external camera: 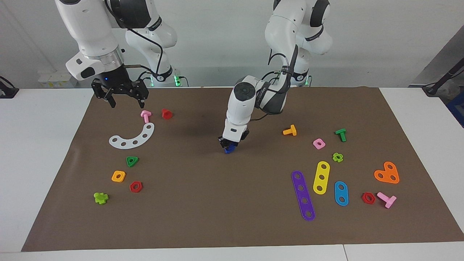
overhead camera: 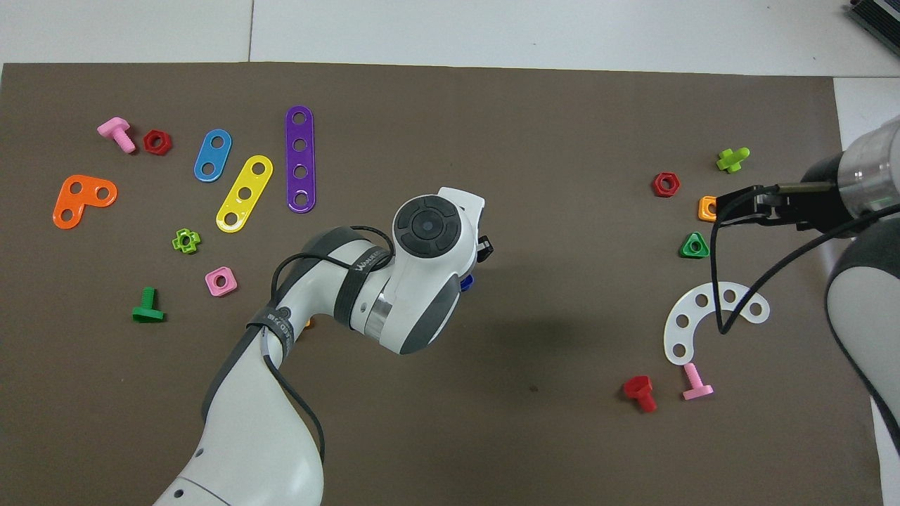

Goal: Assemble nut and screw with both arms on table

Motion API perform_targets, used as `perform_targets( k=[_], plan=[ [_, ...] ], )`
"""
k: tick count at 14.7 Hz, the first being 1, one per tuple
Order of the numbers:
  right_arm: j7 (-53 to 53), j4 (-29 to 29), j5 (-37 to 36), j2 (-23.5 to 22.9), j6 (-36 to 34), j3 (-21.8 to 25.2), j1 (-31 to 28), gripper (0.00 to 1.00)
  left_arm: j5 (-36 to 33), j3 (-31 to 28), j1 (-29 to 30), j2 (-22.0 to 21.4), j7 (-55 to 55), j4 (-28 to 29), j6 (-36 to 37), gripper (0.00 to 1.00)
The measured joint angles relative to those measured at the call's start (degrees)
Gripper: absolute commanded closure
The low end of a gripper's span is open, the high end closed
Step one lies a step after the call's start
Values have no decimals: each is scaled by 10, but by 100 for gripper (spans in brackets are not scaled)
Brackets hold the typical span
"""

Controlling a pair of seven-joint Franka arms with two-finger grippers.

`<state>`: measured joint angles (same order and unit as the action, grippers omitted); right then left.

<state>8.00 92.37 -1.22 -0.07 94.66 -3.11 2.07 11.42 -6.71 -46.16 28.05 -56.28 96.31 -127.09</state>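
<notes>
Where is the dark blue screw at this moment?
The screw is in the shut left gripper, low over the middle of the brown mat; in the overhead view the left arm hides most of it.

A brown mat (external camera: 217, 203) covers the white bench (external camera: 40, 145). The arms (external camera: 250, 98) are white with grey joint caps, each ending in a black claw (external camera: 227, 145). The screw (external camera: 228, 150) is dark blue. A purple strip (external camera: 303, 195), a yellow strip (external camera: 321, 177) and an orange heart-shaped plate (external camera: 387, 173) each show round holes.
</notes>
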Motion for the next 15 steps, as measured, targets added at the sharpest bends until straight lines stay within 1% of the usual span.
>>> perform_targets(
  k=[3,6,7,8,9,15],
  plan=[
    [0,0,0,0,0,0,0,0,0,0,0,0,0,-9,8,100],
    [0,1,0,0,0,0,0,0,0,2,0,0,0,-6,8,100],
    [0,1,0,0,0,0,0,0,0,2,0,0,0,-5,8,85],
    [0,1,0,0,0,0,0,0,0,2,0,0,0,-5,8,15],
    [0,1,0,0,0,0,0,0,0,2,0,0,0,-5,7,0],
    [0,1,0,1,0,0,0,0,0,-1,1,0,0,-10,4,0]
  ],
)
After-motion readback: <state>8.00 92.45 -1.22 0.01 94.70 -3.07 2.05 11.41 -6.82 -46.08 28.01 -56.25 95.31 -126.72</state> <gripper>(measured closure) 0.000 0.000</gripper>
